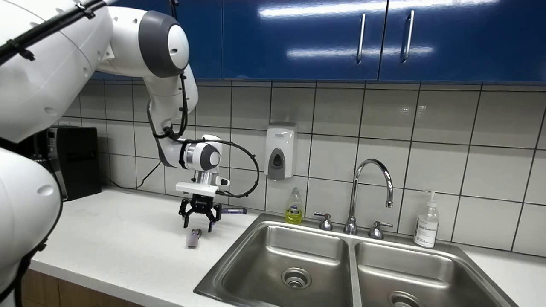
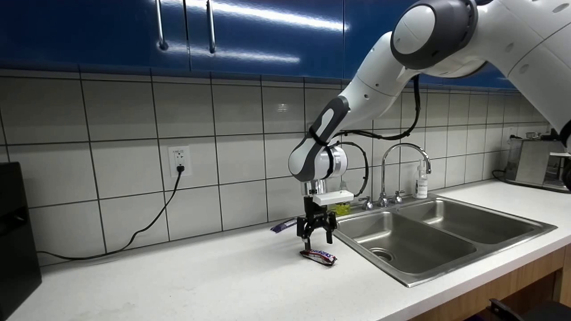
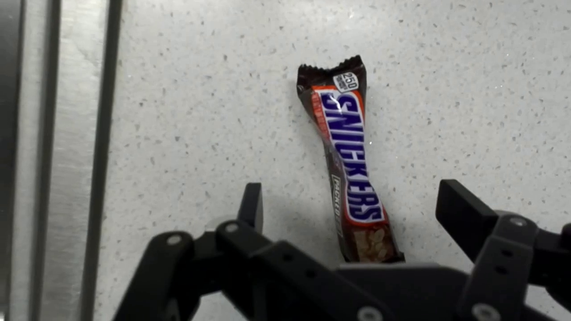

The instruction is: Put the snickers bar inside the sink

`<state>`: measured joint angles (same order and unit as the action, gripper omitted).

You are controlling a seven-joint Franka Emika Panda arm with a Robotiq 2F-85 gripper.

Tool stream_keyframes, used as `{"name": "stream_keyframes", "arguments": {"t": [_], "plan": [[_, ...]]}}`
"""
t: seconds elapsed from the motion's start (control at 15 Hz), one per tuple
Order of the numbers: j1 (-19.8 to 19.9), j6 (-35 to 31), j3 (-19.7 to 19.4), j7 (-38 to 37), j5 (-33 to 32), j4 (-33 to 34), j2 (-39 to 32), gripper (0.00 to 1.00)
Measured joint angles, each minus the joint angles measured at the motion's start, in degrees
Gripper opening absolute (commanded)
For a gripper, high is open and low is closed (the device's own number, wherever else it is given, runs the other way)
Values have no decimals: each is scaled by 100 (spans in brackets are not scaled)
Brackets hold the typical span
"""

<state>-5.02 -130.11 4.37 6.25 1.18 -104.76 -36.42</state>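
The snickers bar (image 3: 348, 156) lies flat on the white counter, its dark brown wrapper with the name facing up. It also shows in both exterior views (image 1: 193, 238) (image 2: 318, 257). My gripper (image 3: 357, 207) points down and is open and empty, with one finger on each side of the bar's lower end in the wrist view. In the exterior views the gripper (image 1: 198, 227) (image 2: 318, 243) hangs a little above the counter by the bar. The steel double-basin sink (image 1: 230, 260) is beside them; its rim (image 3: 71, 133) runs along the wrist view's left edge.
A purple wrapped bar (image 1: 234, 210) lies by the tiled wall behind the gripper. A yellow soap bottle (image 1: 294, 207), chrome faucet (image 1: 354, 196) and sanitizer bottle (image 1: 426, 226) stand behind the sink. A black appliance (image 1: 76, 162) stands on the counter. Blue cabinets (image 1: 303, 38) hang above.
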Motion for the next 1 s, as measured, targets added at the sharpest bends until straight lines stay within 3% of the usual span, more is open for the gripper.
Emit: {"name": "stream_keyframes", "arguments": {"t": [1.0], "plan": [[116,-413,33,269,34,-386,0,100]]}}
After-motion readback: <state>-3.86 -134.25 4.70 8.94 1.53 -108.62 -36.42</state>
